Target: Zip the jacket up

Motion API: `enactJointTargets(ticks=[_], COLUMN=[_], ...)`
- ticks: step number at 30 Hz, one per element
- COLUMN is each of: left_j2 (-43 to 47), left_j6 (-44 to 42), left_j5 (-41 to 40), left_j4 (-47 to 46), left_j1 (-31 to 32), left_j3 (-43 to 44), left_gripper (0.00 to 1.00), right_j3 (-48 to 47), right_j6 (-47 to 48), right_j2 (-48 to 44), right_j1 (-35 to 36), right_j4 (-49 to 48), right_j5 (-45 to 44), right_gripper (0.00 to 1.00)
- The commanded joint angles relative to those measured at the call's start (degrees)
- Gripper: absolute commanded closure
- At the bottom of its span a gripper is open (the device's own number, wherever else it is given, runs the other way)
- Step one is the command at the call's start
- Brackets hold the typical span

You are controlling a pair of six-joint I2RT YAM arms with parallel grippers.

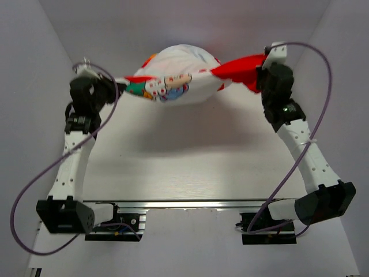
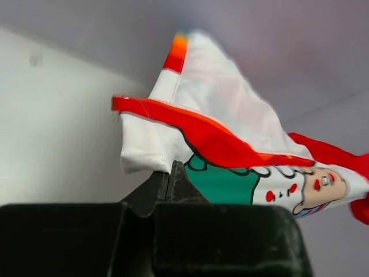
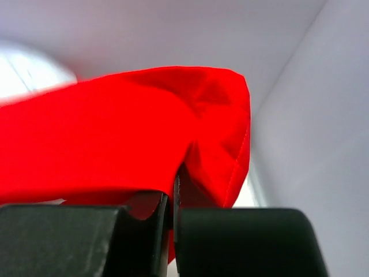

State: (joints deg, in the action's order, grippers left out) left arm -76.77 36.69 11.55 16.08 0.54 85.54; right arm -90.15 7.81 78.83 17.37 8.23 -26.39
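The jacket (image 1: 181,78) hangs in the air above the table, stretched between both arms, its white printed front bulging in the middle and its red part on the right. My left gripper (image 1: 118,86) is shut on its white printed left end; the left wrist view shows the white fabric with the cartoon print (image 2: 230,150) pinched at my fingertips (image 2: 170,173). My right gripper (image 1: 262,69) is shut on the red end; the right wrist view shows red cloth (image 3: 115,133) clamped between the fingertips (image 3: 174,190). The zipper is not visible.
The white table (image 1: 184,167) lies below the jacket and carries its shadow. Grey walls (image 1: 34,86) close in on the left, right and back. The arm bases and mounting rail (image 1: 190,205) are at the near edge.
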Motion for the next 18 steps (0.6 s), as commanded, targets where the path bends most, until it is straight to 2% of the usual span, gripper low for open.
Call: enactJointTargets(ticks=[1,2,4,5,6,7,8,9,10,11,12,14,18], left_j2=[9.93,12.06,16.19,17.17,18.05,18.84,20.68,21.74,22.71,24.55,25.09,26.06,26.42], left_j6=[5.22,6.37,6.91,6.56,6.29,5.94,5.77,6.03,5.94,5.68,5.33,3.22,-0.47], left_j5=[1.27,3.02,3.92,3.31,1.82,-0.54,-1.26,-1.36,0.73,1.97,2.85,2.78,1.37], left_j4=[-2.44,-4.19,-1.15,3.65,6.66,9.21,11.24,14.56,15.55,18.0,19.85,25.72,29.89], left_j1=[-0.36,0.34,3.48,5.16,6.92,9.02,13.22,15.0,16.59,18.43,18.88,19.15,19.15], left_j3=[-21.76,-31.65,-39.09,-40.17,-40.71,-41.41,-42.11,-43.95,-45.1,-45.89,-46.07,-44.5,-36.86], left_gripper=[1.0,1.0,1.0,1.0,1.0,1.0,1.0,0.84,0.67,0.27,0.02,0.02,0.02], right_j3=[16.64,19.72,25.43,26.77,27.48,27.48,27.31,27.05,26.43,25.3,24.68,22.4,22.47], right_j6=[-4.09,-5.69,-11.2,-12.46,-14.39,-16.06,-19.56,-20.9,-21.61,-22.05,-21.88,-21.35,-21.7], right_j2=[-1.38,-2.7,-3.85,-4.12,-4.03,-3.77,-3.42,-3.5,-3.5,-3.77,-4.03,-4.91,-8.07], right_j1=[-1.54,-1.98,-4.17,-4.88,-5.75,-8.03,-9.35,-10.85,-13.73,-14.72,-15.42,-15.7,-15.26], right_j4=[-1.2,-0.33,3.35,4.59,6.6,9.23,11.78,15.73,17.42,18.57,19.97,21.3,22.36], right_j5=[0.21,-0.15,-2.08,-3.04,-6.18,-7.08,-8.05,-8.5,-7.2,-5.88,-3.43,-0.26,14.04], right_gripper=[1.0,1.0,1.0,1.0,0.87,0.6,0.48,0.41,0.16,0.11,0.11,0.11,0.11])
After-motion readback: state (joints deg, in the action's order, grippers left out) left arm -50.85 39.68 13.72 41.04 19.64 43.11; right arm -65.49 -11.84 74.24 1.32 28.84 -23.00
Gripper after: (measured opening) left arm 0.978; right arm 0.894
